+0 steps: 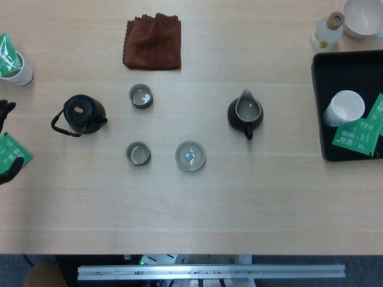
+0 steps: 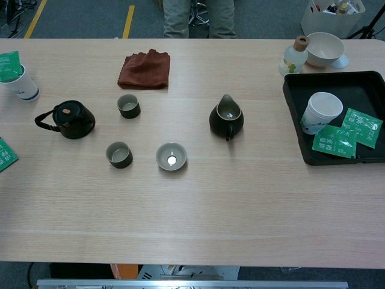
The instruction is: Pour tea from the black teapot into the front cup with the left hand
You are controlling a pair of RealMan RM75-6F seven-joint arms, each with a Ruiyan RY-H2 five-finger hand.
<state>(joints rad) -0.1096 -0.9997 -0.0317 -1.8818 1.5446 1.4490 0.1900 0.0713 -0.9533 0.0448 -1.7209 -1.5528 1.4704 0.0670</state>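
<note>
We see the black teapot (image 1: 80, 114) standing upright on the worktop (image 1: 197, 203), its lid on, its handle turned toward the left hand (image 1: 7, 140) and its spout toward the cups. Only dark fingers (image 1: 12, 168) of that hand show at the left edge of the head view, well apart from the teapot and from each other, holding nothing, with a green tea packet (image 1: 12, 153) lying between them. The front cup (image 1: 138, 153) sits beyond the teapot from the fingers, the back cup (image 1: 141, 95) farther up. Past those come a wide open bowl (image 1: 190, 156), then a dark pitcher (image 1: 245, 113). A brown cloth (image 1: 152, 41) lies behind the cups. Neither view shows us the right hand.
</note>
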